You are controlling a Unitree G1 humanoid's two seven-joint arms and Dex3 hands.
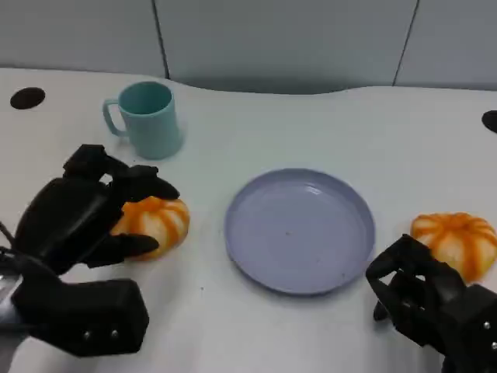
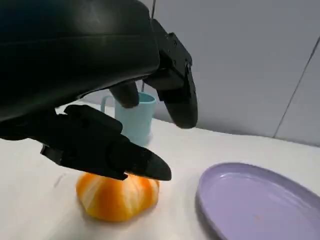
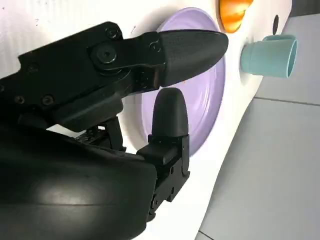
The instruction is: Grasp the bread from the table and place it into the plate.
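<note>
We find no readable writing or brand on anything here. In the head view the white worktop [image 1: 326, 124] carries a lavender plate [image 1: 300, 230] at its middle, a teal mug [image 1: 145, 118] behind and to the left with its handle turned left, and two orange-and-white striped bread rolls: one left of the plate [image 1: 159, 221] and a second one [image 1: 460, 239] to the plate's right. Our left hand [image 1: 78, 221] is above the left bread roll, fingers arched over its far side and another finger above its near side; the head view suggests contact, but the left wrist view shows more: there the roll [image 2: 117, 196] still sits on the worktop, one finger [image 2: 135, 162] hangs above its top, and the other fingers [image 2: 177, 95] hang spread above and beyond it, clear of the crust, so the hand is wide and not yet closed on the bread. That same view shows the mug [image 2: 135, 117] just behind the roll and the plate's rim [image 2: 210, 200] near beside it. Our right hand [image 1: 423, 299] rests low near the plate's right edge, just in front of the second roll, holding nothing; the right wrist view shows its fingers [image 3: 170, 117] apart over the plate [image 3: 210, 100], with the mug [image 3: 267, 56] and the edge of a roll [image 3: 232, 12] beyond.
</note>
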